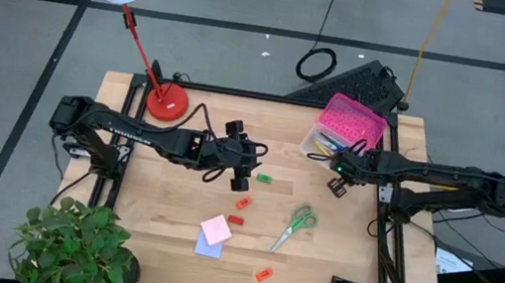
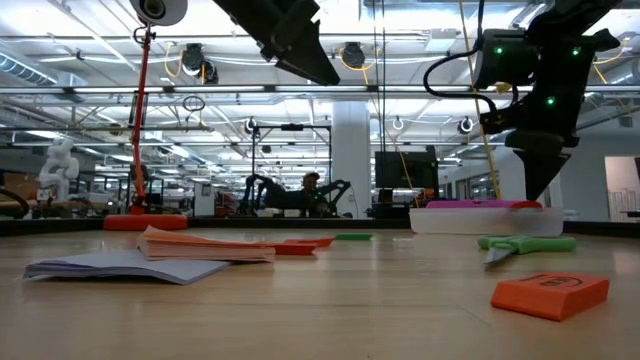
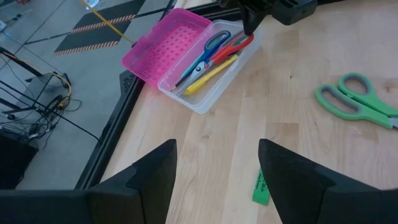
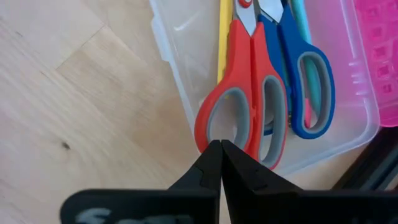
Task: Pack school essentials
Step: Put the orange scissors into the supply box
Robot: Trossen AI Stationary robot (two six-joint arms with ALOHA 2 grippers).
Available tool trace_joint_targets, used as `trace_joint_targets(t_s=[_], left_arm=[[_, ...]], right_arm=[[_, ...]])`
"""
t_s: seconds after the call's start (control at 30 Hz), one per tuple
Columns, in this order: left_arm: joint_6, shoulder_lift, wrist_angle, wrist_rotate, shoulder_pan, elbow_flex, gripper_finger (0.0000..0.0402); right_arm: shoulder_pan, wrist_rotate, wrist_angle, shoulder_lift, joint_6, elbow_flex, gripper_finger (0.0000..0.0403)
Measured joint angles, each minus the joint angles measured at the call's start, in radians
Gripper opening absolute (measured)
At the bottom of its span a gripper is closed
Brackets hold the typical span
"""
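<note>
green scissors [image 1: 296, 225] on wooden table [image 1: 156, 248]; right end effector [image 4: 221, 163] closed; left end effector [image 3: 214, 168] apart

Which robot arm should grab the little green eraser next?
Probably the left. Its gripper hovers with fingers open right beside the green eraser. The right gripper sits farther off, fingers shut, by the clear box holding red scissors and blue scissors.

Wooden table [image 1: 166, 249], green scissors [image 1: 296, 224], erasers [image 1: 263, 275]
</note>
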Motion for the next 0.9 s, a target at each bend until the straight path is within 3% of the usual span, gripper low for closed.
trace_joint_targets(t_s=[0.9], left_arm=[[0.001, 0.0, -0.001, 0.0, 0.0, 0.0, 0.023]], right_arm=[[0.033, -0.082, 0.079, -0.001, -0.033, 0.0, 0.0]])
